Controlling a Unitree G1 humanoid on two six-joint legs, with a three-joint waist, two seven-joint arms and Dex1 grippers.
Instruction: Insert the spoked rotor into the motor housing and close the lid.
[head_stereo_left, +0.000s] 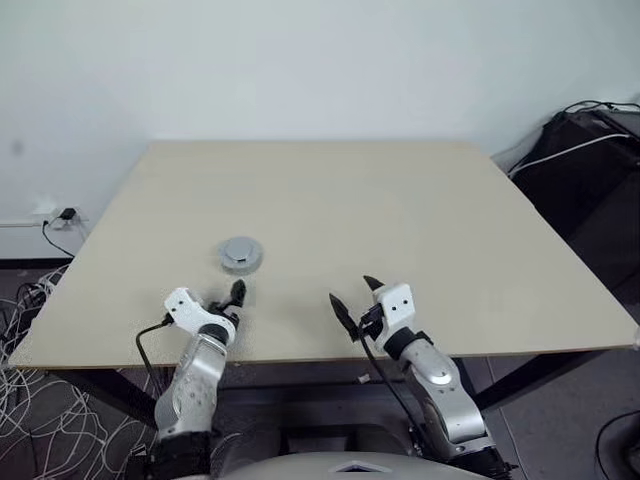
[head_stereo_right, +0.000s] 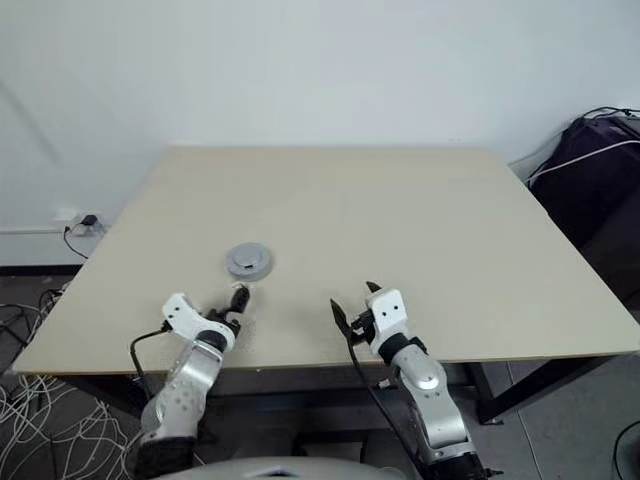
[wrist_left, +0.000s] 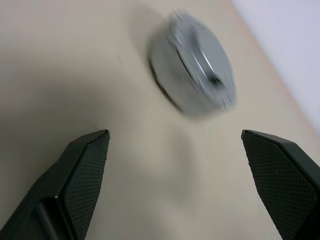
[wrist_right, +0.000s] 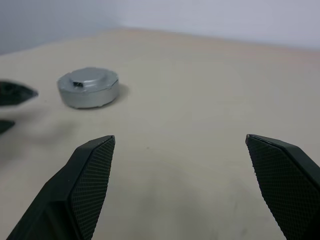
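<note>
A round grey metal unit stands on the table (head_stereo_left: 420, 220), left of centre. Its top is the smooth dull-grey lid (head_stereo_left: 240, 249) with a raised centre, seated on the motor housing (head_stereo_left: 240, 265), whose wall shows below it. The spoked rotor is hidden. My left gripper (head_stereo_left: 232, 300) is open and empty, a short way in front of the unit, near the table's front edge. In the left wrist view the lid (wrist_left: 200, 60) lies ahead of the spread fingers. My right gripper (head_stereo_left: 352, 292) is open and empty, to the right of the unit. The right wrist view shows the housing (wrist_right: 87, 97) off to one side.
The table's front edge runs just under both wrists. A black bag (head_stereo_left: 590, 150) with a white cable stands beyond the table's right edge. Loose white cables (head_stereo_left: 40, 400) lie on the floor at the left, below a wall socket (head_stereo_left: 60, 215).
</note>
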